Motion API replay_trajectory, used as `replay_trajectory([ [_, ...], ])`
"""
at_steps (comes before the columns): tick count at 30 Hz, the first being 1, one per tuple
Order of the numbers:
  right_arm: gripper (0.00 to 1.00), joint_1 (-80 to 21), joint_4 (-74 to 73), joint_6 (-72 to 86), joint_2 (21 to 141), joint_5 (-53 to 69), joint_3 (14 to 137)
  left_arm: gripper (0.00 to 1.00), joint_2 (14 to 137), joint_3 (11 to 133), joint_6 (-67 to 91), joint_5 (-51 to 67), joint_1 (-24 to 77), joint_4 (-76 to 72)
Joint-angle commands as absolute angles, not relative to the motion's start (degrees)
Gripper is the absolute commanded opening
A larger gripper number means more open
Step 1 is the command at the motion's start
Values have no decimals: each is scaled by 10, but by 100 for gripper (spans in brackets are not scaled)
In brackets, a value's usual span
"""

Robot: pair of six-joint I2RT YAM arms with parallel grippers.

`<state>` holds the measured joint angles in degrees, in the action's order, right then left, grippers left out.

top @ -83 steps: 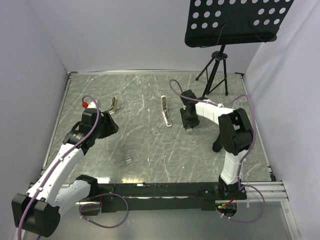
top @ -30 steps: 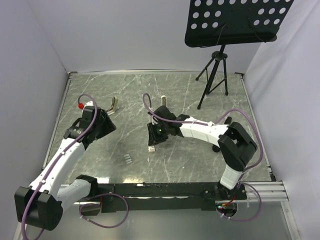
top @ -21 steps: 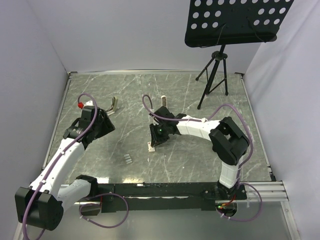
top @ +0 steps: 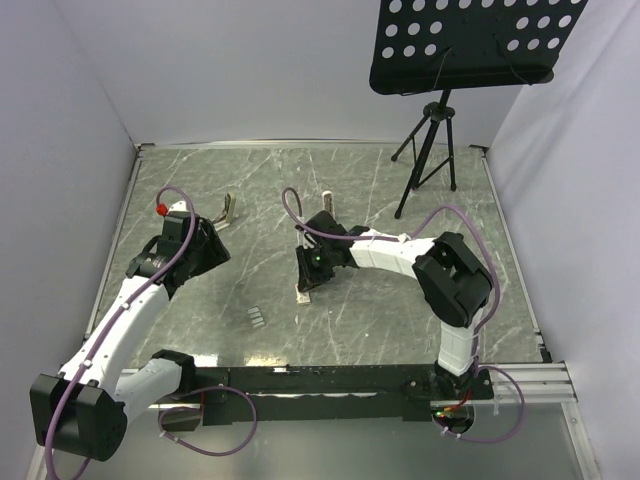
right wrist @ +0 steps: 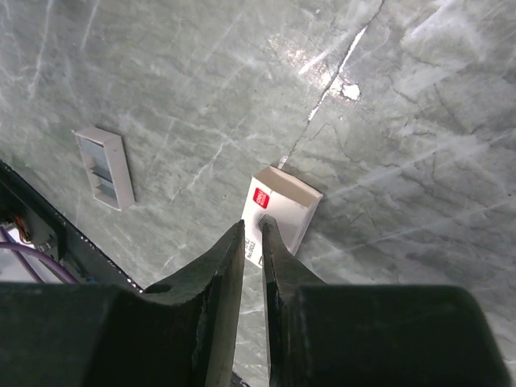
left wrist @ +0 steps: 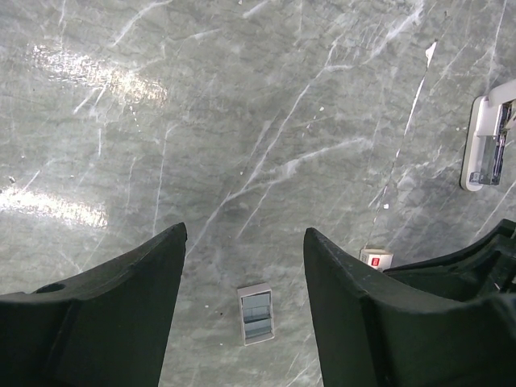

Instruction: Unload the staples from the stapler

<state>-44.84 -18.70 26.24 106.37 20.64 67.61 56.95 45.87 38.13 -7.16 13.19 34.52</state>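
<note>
Mid-table, the stapler: the stapler (top: 327, 200) lies flat on the table (top: 390, 315), just beyond my right gripper (right wrist: 260, 226); from above only its far end shows, the rest is hidden under that arm; it is well apart from my left gripper (left wrist: 246, 234).
Right gripper: jaws drawn together to a thin slit; tips down at the near edge of the small tan box (right wrist: 286, 205), by its red label; whether they nip that edge I cannot tell; they hold no part of the stapler.
Left gripper: fingers spread fairly wide above bare table, nothing between them; the grey ridged block (left wrist: 256, 313) lies on the table below it, untouched.
Step in hand: I judge I am busy with the tan box, not yet with the stapler.
Doing it well: I should keep my tips low and square to the box so it neither tips nor skids; I should mind the wrist, which hangs close over the stapler and could sweep it; for the stapler itself, one gripper should pin the white body across its width while the other works along the channel.
Long axis: it seems to run roughly from near edge to far wall; too little shows to judge any slant.
Facing: in my left wrist view the silvery channel faces up; which end is the hinge I cannot tell.
</note>
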Motion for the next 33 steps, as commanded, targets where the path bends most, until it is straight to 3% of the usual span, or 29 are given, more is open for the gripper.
replay_trajectory([
  [1,22,-448,-176,269,1085,211,701,65,559,455,374,-66,130,327],
  [15,23,-448,-213,259,1040,196,709,66,553,455,374,-68,130,330],
  [21,32,-447,-240,246,997,142,674,65,558,457,383,-59,130,331],
  [28,48,-450,-204,270,989,167,631,64,566,461,408,-23,129,343],
  [33,48,-454,-174,281,996,192,611,64,569,439,422,-5,128,329],
])
